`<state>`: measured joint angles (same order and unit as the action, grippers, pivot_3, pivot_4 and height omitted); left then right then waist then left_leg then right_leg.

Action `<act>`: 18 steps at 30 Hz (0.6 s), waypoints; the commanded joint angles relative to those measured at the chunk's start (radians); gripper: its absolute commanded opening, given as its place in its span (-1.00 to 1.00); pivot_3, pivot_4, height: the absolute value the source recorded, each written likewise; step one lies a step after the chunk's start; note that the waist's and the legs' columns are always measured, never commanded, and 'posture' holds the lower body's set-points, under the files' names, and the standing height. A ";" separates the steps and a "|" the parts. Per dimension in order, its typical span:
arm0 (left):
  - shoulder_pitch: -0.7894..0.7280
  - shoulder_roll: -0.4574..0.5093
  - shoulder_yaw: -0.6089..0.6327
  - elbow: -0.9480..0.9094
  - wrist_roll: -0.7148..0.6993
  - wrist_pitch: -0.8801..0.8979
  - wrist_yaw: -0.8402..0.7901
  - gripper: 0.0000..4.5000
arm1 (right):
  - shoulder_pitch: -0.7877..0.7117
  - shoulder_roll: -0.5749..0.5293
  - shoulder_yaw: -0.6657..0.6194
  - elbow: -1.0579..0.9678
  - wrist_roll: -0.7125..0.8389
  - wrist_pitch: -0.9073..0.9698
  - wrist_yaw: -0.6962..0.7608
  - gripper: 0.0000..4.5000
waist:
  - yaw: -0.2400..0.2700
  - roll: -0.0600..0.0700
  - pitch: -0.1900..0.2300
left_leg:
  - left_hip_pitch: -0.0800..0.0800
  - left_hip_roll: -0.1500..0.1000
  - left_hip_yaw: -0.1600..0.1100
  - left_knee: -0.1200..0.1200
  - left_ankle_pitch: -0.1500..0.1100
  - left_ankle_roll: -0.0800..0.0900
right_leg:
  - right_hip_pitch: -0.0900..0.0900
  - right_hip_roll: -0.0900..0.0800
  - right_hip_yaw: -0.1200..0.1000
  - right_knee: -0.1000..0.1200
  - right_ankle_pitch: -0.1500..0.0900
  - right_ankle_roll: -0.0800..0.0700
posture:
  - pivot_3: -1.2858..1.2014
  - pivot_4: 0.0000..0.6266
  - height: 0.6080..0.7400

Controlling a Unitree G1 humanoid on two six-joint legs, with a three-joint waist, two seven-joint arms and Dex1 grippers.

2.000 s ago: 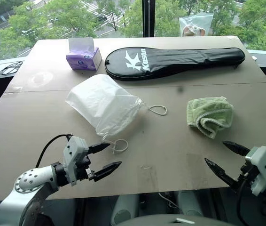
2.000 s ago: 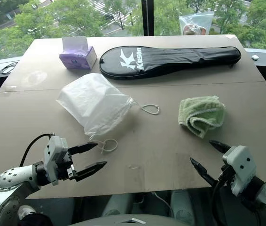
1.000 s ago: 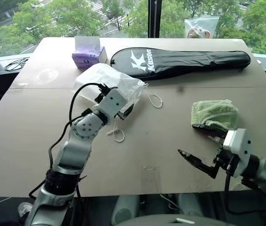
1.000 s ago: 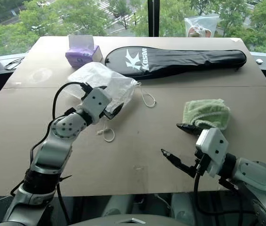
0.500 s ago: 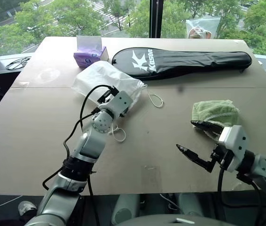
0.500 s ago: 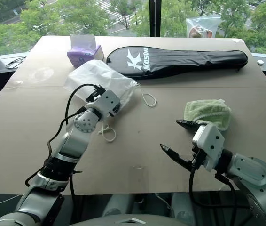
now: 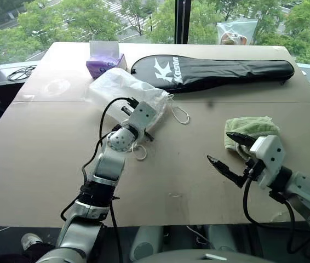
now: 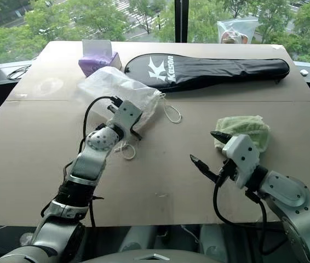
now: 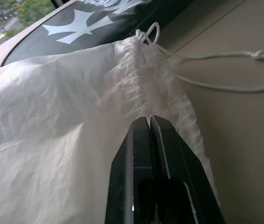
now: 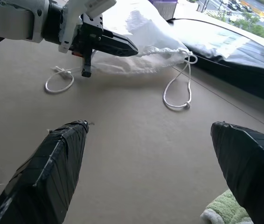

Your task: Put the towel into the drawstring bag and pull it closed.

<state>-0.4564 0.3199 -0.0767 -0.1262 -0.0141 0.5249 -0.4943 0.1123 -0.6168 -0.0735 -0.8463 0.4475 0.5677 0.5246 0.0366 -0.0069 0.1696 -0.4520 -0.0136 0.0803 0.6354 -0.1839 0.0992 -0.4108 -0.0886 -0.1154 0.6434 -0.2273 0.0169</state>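
We pinch the bag's point(image 8: 116, 90) gathered mouth with our left gripper point(image 9: 149, 122), jaws pressed together on the fabric, likely to lift it open. Our right gripper point(image 8: 208, 148) stands spread just beside the towel point(image 8: 244, 129), ready to grab.

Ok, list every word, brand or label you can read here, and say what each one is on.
"Kason", with a large white K logo: on the black racket cover.
Small print on the purple tissue box: too small to read.
No text on the drawstring bag or the towel.
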 commanded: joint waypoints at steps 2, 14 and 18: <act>0.061 0.138 0.159 -0.219 -0.325 0.238 -0.254 -0.99 | 0.001 0.013 -0.015 -0.029 0.029 0.010 -0.016 1.00 | -0.019 0.001 0.000 | 0.001 0.000 0.000 0.000 0.000 0.000 | 0.001 0.001 0.000 0.001 0.000 0.000 | 0.03 -0.52 1.00; 0.196 0.403 0.371 -0.178 -0.580 0.460 -0.374 -0.88 | 0.027 -0.010 -0.027 -0.073 0.125 0.026 0.035 1.00 | -0.018 0.001 0.000 | 0.003 0.000 -0.001 0.001 0.000 0.000 | 0.001 0.000 0.000 0.004 -0.005 0.000 | 0.03 -0.52 1.00; 0.264 0.441 0.259 -0.211 -0.342 0.130 -0.313 -0.24 | 0.028 -0.014 -0.026 -0.061 0.101 0.004 0.029 1.00 | -0.021 0.001 0.000 | 0.003 0.000 -0.001 0.000 0.000 0.000 | 0.001 0.001 0.001 0.004 -0.005 0.000 | 0.03 -0.52 1.00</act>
<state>-0.2064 0.7550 0.2140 -0.3035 -0.4498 0.8024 -0.8421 0.1435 -0.6250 -0.0789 -0.8852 0.5553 0.5999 0.5583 0.0160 -0.0058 0.1693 -0.4486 -0.0135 0.0806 0.6346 -0.1839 0.0988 -0.4099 -0.0884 -0.1140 0.6461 -0.2318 0.0165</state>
